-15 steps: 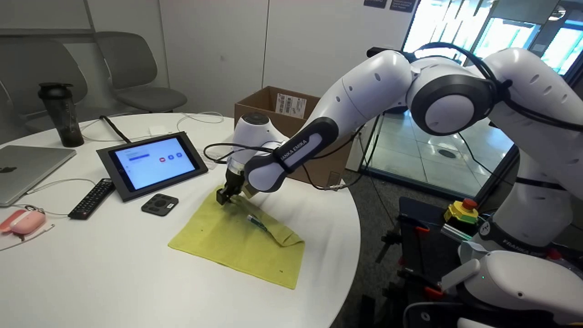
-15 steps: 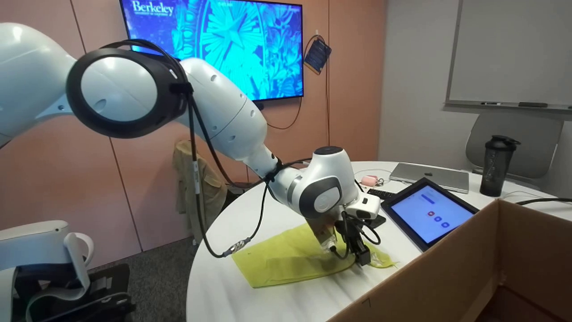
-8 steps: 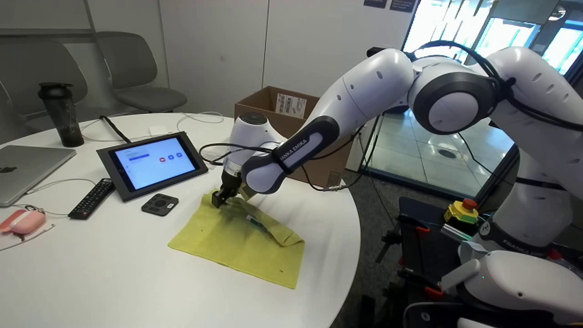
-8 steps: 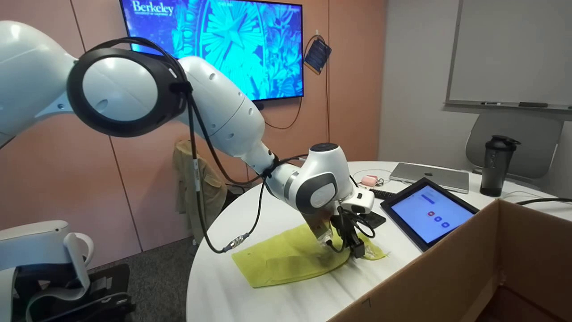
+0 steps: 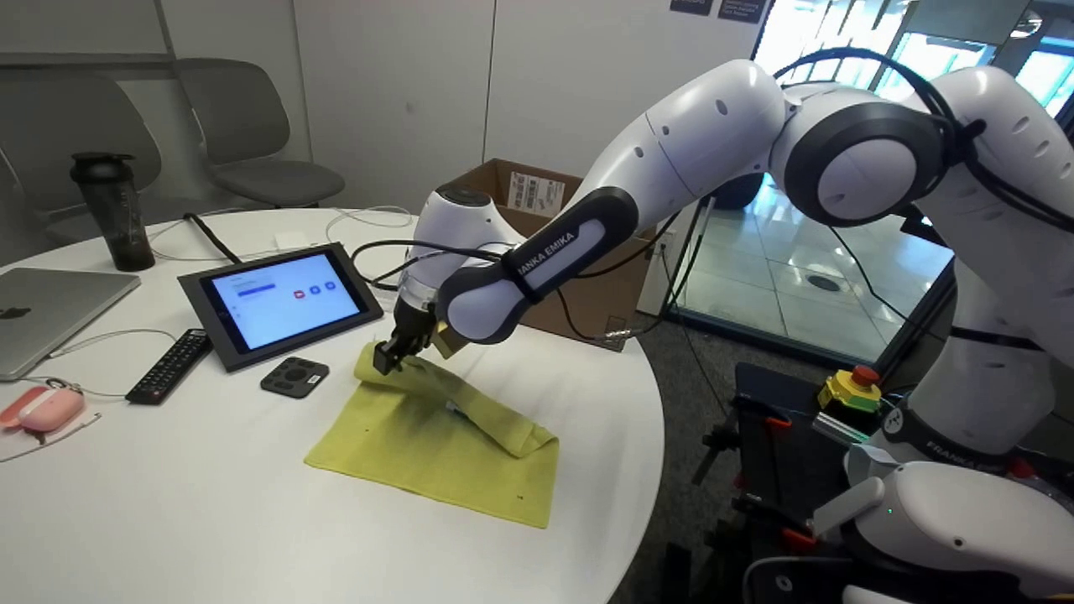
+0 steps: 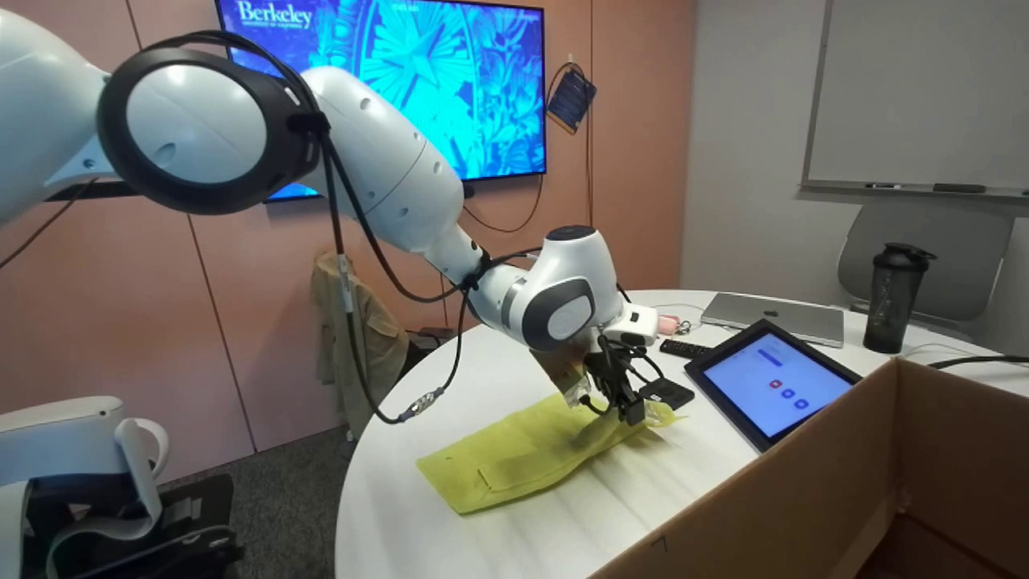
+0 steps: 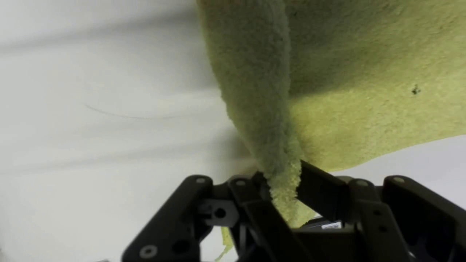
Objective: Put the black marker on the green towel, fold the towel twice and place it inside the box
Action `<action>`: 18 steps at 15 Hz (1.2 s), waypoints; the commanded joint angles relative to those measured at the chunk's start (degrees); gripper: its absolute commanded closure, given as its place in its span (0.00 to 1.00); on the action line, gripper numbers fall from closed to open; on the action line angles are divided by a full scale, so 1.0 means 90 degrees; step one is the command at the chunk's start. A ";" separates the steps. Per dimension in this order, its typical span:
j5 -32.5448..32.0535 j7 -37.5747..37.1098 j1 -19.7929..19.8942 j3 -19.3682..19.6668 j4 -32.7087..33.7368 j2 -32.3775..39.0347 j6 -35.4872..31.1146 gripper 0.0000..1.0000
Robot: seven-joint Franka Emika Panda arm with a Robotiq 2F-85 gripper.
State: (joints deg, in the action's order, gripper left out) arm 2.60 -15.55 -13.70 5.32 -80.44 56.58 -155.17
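The green towel (image 5: 403, 445) lies on the white table, its far edge lifted and folded over; it also shows in the other views (image 6: 514, 466) (image 7: 371, 65). My gripper (image 5: 394, 359) is shut on the towel's folded edge, near one corner; in the wrist view the cloth is pinched between the fingers (image 7: 281, 175). A loose towel tip hangs beyond the fingers. The black marker (image 5: 456, 409) lies on the towel, mostly covered by the fold, with only one end showing. The box (image 5: 600, 294) stands open behind the arm; its interior and wall show in an exterior view (image 6: 772, 482).
A tablet on a stand (image 5: 289, 298) and a flat black device (image 5: 294, 377) are close to the gripper. A remote (image 5: 170, 367), a laptop (image 5: 59, 310), a pink earbud case (image 5: 50, 409) and a dark bottle (image 5: 117, 214) are farther along the table.
The gripper has risen and moved away from the box side, pulling the towel's edge along. The fold now covers more of the marker, which was mostly visible before.
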 commanded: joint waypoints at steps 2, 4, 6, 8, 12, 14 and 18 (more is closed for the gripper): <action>-0.0116 0.0422 -0.0027 -0.0503 -0.0633 -0.0483 -0.0045 0.86; -0.0124 0.0536 -0.0112 -0.0691 -0.0697 -0.0439 0.0009 0.86; -0.0077 0.0614 -0.0164 -0.0895 -0.0747 -0.0398 0.0038 0.86; -0.0057 0.0595 -0.0267 -0.1015 -0.0782 -0.0346 0.0005 0.86; -0.0050 0.0102 -0.0708 -0.0843 -0.0573 -0.0178 -0.0168 0.87; 0.0089 -0.0468 -0.0887 -0.0705 -0.0341 -0.0070 -0.0135 0.87; 0.0402 -0.1921 -0.1256 -0.0388 0.0036 0.0107 0.0066 0.86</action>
State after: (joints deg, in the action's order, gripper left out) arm 4.19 -24.32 -21.78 -1.19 -84.20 55.47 -155.29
